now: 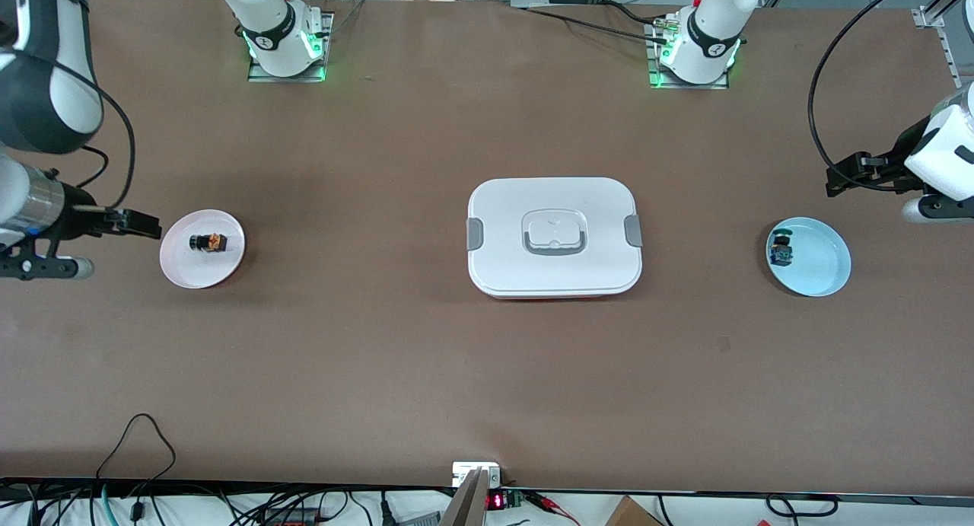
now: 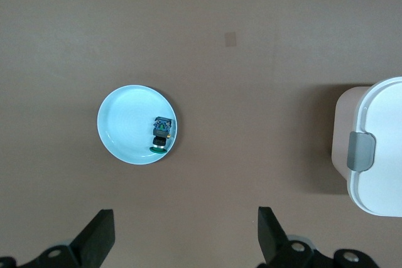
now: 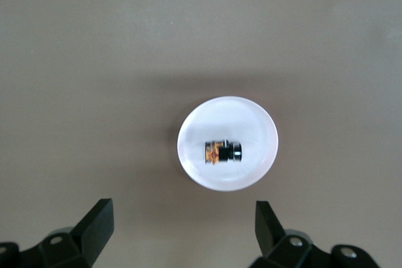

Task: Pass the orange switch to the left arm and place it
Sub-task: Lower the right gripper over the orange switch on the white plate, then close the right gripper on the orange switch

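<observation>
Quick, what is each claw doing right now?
Left gripper: open, empty, above the table near the blue plate.
Right gripper: open, empty, near the pink plate.

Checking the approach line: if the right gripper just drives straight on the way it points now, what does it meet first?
Likely bare table: the right gripper, open, faces down, with the pink plate and its orange switch just ahead of the fingers rather than between them. Depth is unclear.
</observation>
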